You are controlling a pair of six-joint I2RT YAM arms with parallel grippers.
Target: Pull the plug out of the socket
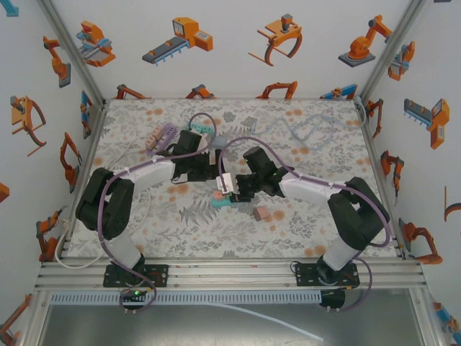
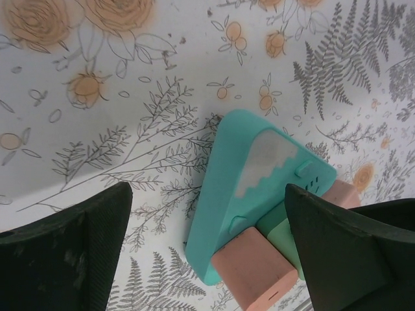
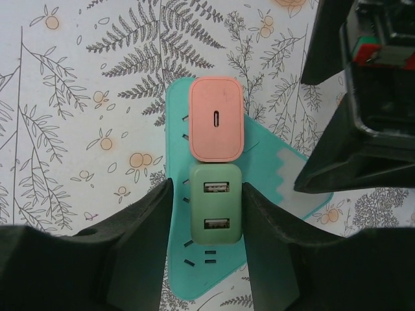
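Floral bench [image 1: 302,223], teal socket [image 3: 194,272] mid-bench, right gripper [image 3: 204,223] closing on green plug [image 3: 215,204], pink plug [image 3: 216,118] beside, left gripper [image 2: 207,253] apart over socket.

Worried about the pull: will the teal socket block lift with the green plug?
Probably: the teal socket block looks like small, light plastic. The right gripper brackets the green plug; the left gripper straddles the block, not yet pinning it.

Bright, even light fills the enclosure from above, leaving only faint shadows on the floral-patterned tabletop [image 1: 238,238]. Both wrist views are sharp mid-frame; the black gripper fingers [image 2: 65,259] close to the lens look soft and dim.
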